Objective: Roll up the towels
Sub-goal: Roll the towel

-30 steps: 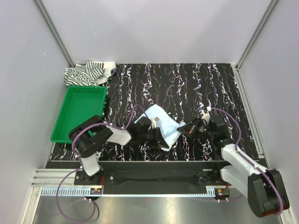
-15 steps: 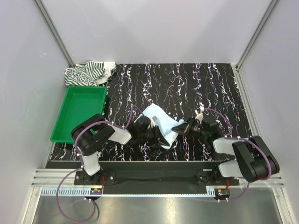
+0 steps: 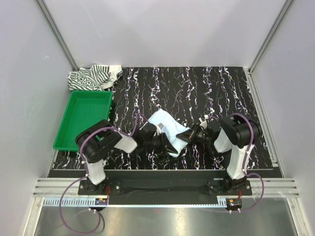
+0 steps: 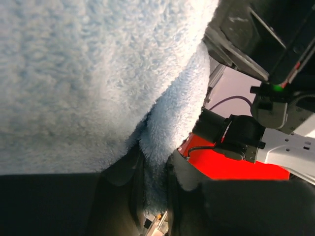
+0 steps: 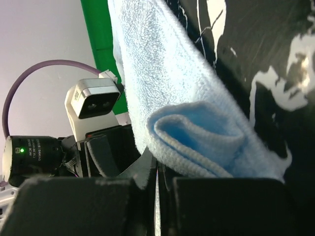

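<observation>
The light blue towel lies bunched and partly rolled on the black marbled table, between my two grippers. My left gripper is at its near left edge; in the left wrist view the gripper is shut on a fold of the towel. My right gripper is at the towel's right end. In the right wrist view this gripper is shut at the rolled end of the towel, seemingly pinching its lower layer. The striped towel lies crumpled at the far left corner.
A green plastic tray sits at the left, beside the left arm; its edge also shows in the right wrist view. Grey walls close the table in at the back and both sides. The two grippers are close together.
The right arm has folded back from a low stretched pose to an upright elbow, its gripper staying at the towel's right end. The blue towel has bunched narrower. The left gripper has barely moved.
</observation>
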You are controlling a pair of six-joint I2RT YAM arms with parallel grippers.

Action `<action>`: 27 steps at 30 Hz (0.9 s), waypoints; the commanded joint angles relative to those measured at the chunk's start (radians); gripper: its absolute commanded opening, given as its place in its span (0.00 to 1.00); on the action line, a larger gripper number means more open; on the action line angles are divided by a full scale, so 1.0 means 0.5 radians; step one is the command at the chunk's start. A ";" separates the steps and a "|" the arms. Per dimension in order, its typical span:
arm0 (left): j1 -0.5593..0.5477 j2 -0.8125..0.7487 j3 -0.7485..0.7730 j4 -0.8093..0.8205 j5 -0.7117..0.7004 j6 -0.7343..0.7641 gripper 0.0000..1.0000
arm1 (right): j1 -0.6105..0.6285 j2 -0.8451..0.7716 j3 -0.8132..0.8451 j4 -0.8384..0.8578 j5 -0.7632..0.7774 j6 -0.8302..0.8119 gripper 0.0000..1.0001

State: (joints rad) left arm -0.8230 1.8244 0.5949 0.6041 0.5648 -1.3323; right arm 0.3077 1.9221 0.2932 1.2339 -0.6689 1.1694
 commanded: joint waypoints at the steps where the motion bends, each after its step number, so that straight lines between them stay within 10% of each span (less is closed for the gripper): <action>1: 0.014 -0.139 -0.003 -0.255 -0.092 0.161 0.35 | 0.017 0.227 0.027 0.514 0.025 0.054 0.00; 9: -0.001 -0.519 0.282 -1.342 -0.690 0.823 0.66 | 0.017 -0.107 0.058 -0.151 0.160 -0.255 0.00; 15: -0.322 -0.728 0.720 -2.155 -1.759 1.228 0.83 | 0.020 -0.166 0.113 -0.446 0.215 -0.372 0.00; 18: -0.731 -0.606 0.951 -2.416 -2.502 1.406 0.84 | 0.029 -0.141 0.128 -0.513 0.252 -0.406 0.00; 27: -1.213 -0.152 1.280 -2.328 -2.762 1.839 0.68 | 0.050 -0.178 0.156 -0.697 0.292 -0.480 0.00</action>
State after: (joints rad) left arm -1.4235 1.6814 1.2098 -0.5297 -0.6907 -0.5194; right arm 0.3180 1.8408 0.3679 1.0122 -0.6006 1.0035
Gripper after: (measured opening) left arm 0.678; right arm 0.009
